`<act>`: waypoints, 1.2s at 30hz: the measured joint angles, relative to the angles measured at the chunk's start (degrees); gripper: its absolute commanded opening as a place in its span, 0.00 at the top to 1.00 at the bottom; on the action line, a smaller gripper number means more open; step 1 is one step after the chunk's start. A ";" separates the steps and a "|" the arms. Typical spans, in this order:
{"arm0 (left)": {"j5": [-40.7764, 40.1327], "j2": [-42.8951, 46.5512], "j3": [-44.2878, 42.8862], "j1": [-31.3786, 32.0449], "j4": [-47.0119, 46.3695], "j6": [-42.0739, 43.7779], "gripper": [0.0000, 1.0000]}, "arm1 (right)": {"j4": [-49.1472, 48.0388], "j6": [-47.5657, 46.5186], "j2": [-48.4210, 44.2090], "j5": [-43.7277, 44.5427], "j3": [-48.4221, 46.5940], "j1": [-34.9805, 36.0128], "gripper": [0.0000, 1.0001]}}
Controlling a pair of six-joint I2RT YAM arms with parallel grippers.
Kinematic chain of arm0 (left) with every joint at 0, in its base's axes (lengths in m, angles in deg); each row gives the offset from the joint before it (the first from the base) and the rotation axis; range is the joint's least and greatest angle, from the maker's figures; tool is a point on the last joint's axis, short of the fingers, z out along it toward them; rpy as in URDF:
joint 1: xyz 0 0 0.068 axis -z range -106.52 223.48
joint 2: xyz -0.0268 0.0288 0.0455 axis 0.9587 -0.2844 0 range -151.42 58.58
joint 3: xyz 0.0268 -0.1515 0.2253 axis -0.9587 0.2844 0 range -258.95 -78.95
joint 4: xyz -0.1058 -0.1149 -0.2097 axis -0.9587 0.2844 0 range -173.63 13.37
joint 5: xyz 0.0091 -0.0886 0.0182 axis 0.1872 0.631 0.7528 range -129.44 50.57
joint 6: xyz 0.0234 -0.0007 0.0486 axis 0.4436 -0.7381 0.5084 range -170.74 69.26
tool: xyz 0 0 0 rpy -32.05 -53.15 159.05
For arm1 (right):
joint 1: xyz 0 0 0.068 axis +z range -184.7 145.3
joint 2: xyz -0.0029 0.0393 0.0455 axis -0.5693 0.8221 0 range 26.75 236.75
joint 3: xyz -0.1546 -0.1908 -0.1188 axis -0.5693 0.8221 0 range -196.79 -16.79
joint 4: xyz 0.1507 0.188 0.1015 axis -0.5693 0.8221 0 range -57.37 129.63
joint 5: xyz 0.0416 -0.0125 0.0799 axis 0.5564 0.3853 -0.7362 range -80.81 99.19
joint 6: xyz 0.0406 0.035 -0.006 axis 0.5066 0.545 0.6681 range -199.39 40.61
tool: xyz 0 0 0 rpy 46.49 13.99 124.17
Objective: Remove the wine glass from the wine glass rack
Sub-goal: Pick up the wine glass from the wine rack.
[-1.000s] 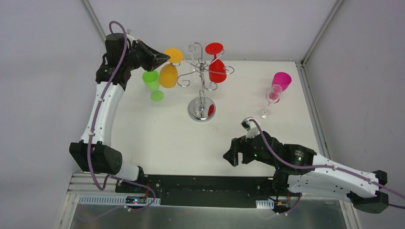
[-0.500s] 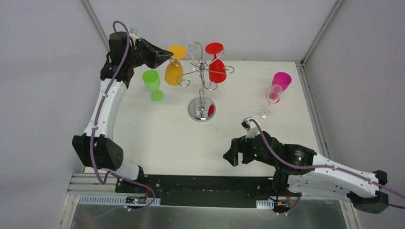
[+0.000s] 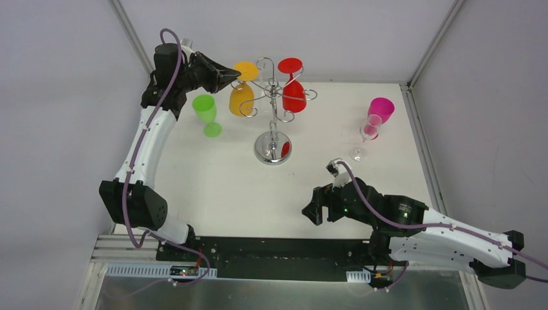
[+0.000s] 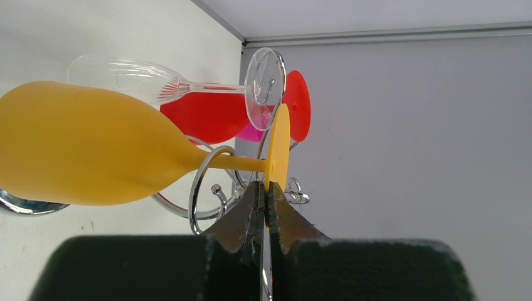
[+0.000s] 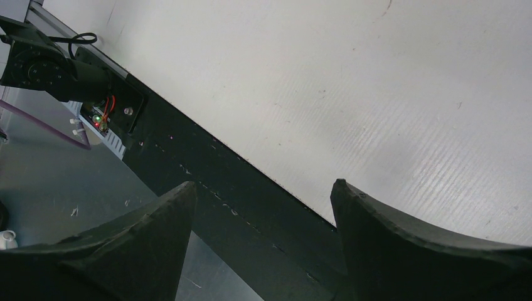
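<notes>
Since a second ago the left gripper (image 3: 236, 76) has shifted rightward in the overhead frame, carrying the orange wine glass (image 3: 242, 98) away from the green glass (image 3: 205, 108) and closer to the post of the wine glass rack (image 3: 265, 150). This claw is pinched fully closed on the edge of the orange glass's round foot, which the left wrist view shows clamped between the two dark fingertips (image 4: 248, 207). There the orange wine glass (image 4: 94, 150) lies sideways across the left of the frame, its thin stem passing through a curled chrome loop of the rack (image 4: 199, 188), so it hangs upside down at the rack's left arm in the upper middle of the overhead frame. A red glass (image 3: 294, 95) hangs inverted on the rack's right side, and a clear glass (image 4: 132, 78) hangs just above the orange one in the wrist view. At right of the overhead frame a pink glass (image 3: 381, 108) stands upright on the table (image 3: 213, 187). Low in that frame, the right gripper (image 3: 312, 212) hovers over the table's near edge, its jaws spread wide and holding nothing, as the right wrist view confirms.
</notes>
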 measured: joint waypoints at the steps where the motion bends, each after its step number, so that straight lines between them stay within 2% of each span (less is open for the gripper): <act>1: 0.00 0.07 0.13 0.07 -0.15 0.02 1.00 | 0.00 0.00 0.00 0.00 0.00 0.00 0.18; 16: 0.83 4.00 6.03 0.85 -1.09 0.04 1.00 | 0.00 0.35 0.00 0.00 0.00 0.00 0.18; 36: 2.51 15.34 11.87 1.18 -0.83 1.38 1.00 | -0.42 0.90 1.18 -0.26 0.00 0.00 0.18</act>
